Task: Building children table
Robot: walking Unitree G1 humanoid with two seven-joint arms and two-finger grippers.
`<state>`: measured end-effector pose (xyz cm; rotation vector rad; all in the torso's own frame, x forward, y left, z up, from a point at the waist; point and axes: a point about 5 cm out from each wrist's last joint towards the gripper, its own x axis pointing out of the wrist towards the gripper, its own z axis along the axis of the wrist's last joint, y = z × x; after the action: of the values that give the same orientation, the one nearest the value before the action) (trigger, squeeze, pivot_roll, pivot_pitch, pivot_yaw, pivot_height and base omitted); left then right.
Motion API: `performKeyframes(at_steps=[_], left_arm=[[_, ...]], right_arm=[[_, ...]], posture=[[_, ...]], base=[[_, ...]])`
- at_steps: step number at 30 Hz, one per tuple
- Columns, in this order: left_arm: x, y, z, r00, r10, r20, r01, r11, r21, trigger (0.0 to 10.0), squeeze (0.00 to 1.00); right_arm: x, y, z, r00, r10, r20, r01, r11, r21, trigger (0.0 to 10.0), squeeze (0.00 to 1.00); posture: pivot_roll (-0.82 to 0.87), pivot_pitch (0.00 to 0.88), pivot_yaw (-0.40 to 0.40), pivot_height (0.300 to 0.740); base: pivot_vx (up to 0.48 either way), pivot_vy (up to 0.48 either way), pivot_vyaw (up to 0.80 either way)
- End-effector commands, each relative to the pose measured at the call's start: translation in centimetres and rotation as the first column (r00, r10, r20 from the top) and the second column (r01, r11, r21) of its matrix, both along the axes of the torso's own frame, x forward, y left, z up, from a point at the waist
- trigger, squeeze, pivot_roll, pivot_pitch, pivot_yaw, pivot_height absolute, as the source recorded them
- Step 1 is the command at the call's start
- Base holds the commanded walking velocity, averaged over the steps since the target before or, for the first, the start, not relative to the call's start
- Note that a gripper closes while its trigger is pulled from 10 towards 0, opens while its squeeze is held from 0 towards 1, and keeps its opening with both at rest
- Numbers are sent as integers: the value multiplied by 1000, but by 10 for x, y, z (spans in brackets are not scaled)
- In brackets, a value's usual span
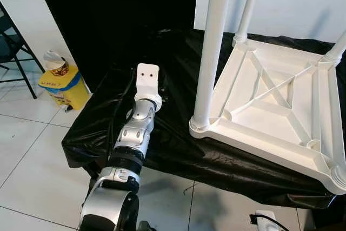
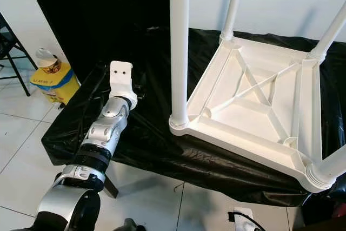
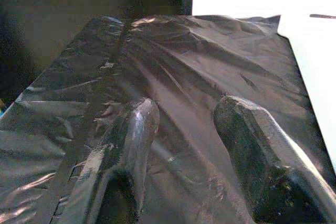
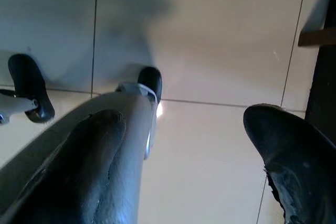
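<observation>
The upturned white children's table (image 1: 281,106) sits at three o'clock on the black plastic sheet (image 1: 162,150) (white tiled floor (image 1: 32,166) below). My left gripper (image 3: 184,124) hovers spread and empty; my right gripper (image 4: 184,145) hangs parted.

Upturned white table (image 1: 270,101) (black-draped bench (image 1: 162,144))

The left arm (image 1: 132,139) is reaching forward toward twelve o'clock, its wrist level and its white wrist bracket (image 1: 147,79) facing up. The left gripper (image 3: 184,129) is holding its two black fingers (image 3: 131,129) apart. The right gripper (image 4: 184,145) is hanging downward, fingers spread wide, gripping nothing.
</observation>
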<state>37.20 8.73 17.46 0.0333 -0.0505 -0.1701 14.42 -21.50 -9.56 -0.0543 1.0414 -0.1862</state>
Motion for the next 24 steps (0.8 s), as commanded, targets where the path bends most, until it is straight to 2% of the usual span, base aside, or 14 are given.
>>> performKeyframes(at_steps=[1,24], left_arm=[[-1,4,-2,998,68,-7,-68,998,1,10000,0],[-1,-1,0,999,48,-2,-48,999,2,10000,0]], right_arm=[[2,-1,0,999,46,-17,-46,999,-8,10000,0],[4,1,0,998,66,-24,-66,998,-15,10000,0]], posture=[[37,35,-4,740],[36,14,1,740]], base=[[0,0,0],[0,0,0]])
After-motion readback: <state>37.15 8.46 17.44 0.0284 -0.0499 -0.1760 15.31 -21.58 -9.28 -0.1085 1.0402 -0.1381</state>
